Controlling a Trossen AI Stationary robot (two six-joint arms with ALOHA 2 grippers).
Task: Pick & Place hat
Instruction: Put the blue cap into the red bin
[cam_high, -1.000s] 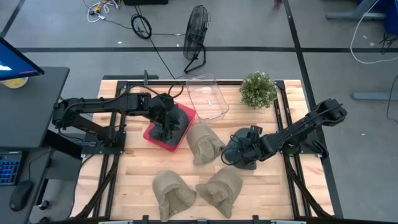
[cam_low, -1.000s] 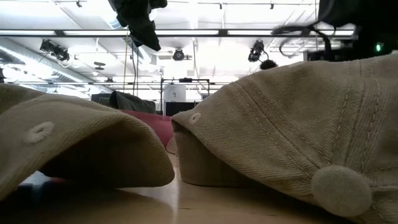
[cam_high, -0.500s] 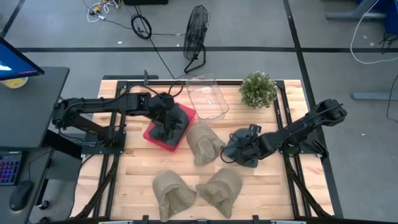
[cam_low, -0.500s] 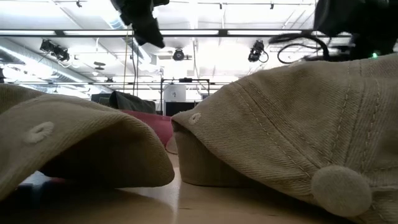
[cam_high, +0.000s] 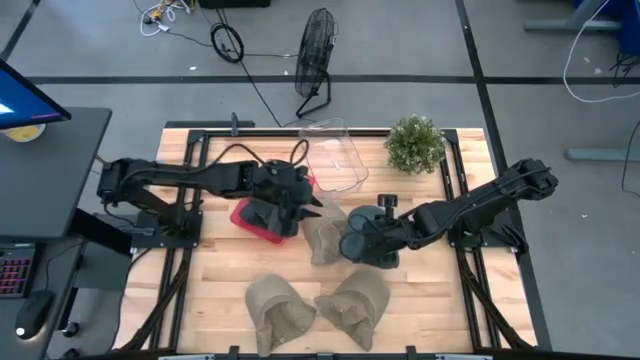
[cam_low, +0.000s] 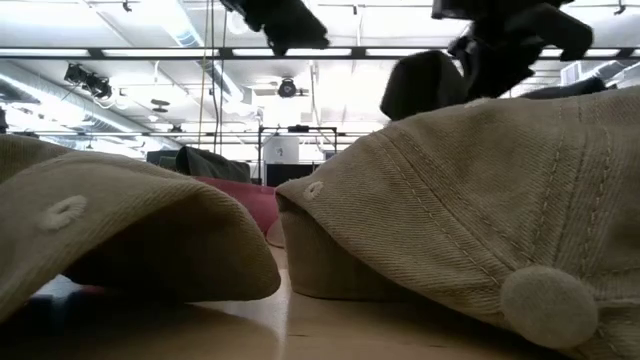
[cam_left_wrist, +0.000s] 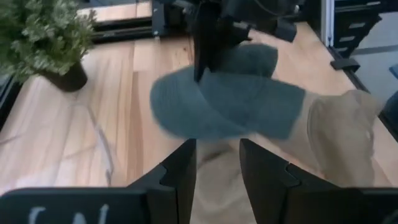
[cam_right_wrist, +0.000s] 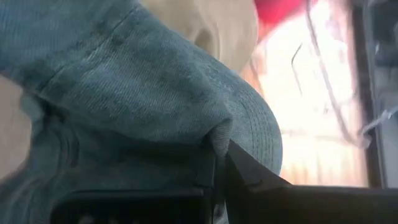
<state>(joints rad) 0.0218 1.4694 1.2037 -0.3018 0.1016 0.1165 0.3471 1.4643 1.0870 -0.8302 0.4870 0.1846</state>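
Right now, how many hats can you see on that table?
5: a dark grey hat in the red bin under the left gripper, a dark hat held by the right gripper, three tan hats. More may be hidden.

Three tan hats lie on the bench: one at the middle (cam_high: 327, 232), one at the near left (cam_high: 278, 311) and one at the near right (cam_high: 355, 303). One dark grey-blue hat (cam_high: 362, 243) sits right of the middle tan one. There is one red bin with a dark grey hat (cam_high: 247, 216) in it, one clear plastic bin (cam_high: 332, 155) and one small potted plant (cam_high: 415, 143) at the far right. Two arms reach over the bench.
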